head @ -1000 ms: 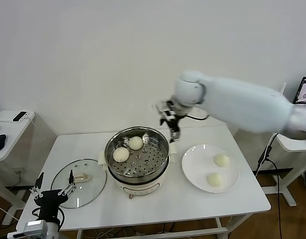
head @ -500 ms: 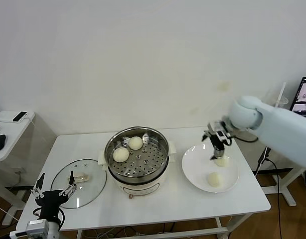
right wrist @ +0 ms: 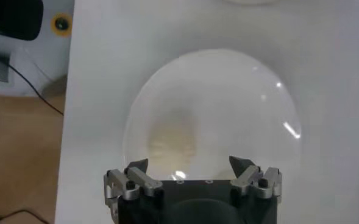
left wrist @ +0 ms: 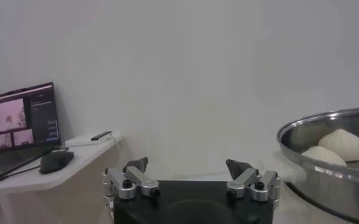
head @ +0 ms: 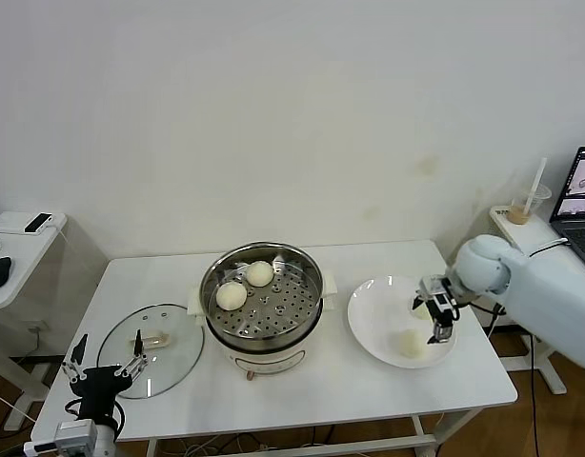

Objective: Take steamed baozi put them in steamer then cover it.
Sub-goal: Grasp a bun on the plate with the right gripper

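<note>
Baozi: I see two in the steamer (head: 262, 303), two on the plate (head: 371, 324); nearest bun (head: 411, 343) sits just beside my right hand (head: 437, 318).
Handling: I judge them light, soft, easily dented; I'd take one gently across its sides.
Right hand: over the plate, fingers wide, holding nothing.
Cover (head: 151, 348): flat on the counter (head: 340, 381), left of the steamer.
Left hand (head: 104, 366): parked off the counter's near-left corner, wide, holding nothing.

Steamer (head: 262, 303) mid-table, two baozi (head: 245, 285) inside; cover (head: 151, 348) left; plate (head: 373, 328) right
</note>
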`<action>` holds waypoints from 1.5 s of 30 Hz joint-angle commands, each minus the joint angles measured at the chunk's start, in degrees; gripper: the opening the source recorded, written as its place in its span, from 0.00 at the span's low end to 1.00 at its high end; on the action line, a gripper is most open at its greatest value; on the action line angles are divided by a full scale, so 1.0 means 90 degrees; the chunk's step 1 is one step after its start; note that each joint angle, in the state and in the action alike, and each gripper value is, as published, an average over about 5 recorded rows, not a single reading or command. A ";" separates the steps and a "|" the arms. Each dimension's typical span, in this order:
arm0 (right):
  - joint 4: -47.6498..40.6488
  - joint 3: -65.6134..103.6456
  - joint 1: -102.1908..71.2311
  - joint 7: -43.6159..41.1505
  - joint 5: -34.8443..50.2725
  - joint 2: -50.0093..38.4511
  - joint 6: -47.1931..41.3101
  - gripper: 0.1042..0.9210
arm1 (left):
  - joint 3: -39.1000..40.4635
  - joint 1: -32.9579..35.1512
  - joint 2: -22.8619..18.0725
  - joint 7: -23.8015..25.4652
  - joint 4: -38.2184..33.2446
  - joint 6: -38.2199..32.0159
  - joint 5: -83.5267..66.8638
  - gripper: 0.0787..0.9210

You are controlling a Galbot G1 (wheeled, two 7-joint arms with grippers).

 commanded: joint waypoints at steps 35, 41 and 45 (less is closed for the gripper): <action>-0.0697 0.0215 -0.0628 0.0115 -0.0534 0.0639 -0.0198 0.79 | 0.0034 -0.0010 -0.0044 0.0008 0.0074 0.0020 0.0009 0.88; -0.0754 0.0228 -0.0643 0.0103 -0.0570 0.0645 -0.0199 0.71 | 0.0033 -0.0006 -0.0052 0.0005 0.0057 0.0024 0.0007 0.88; -0.0746 0.0238 -0.0644 0.0095 -0.0563 0.0631 -0.0189 0.63 | 0.0036 -0.0004 -0.0055 0.0004 0.0048 0.0023 0.0005 0.88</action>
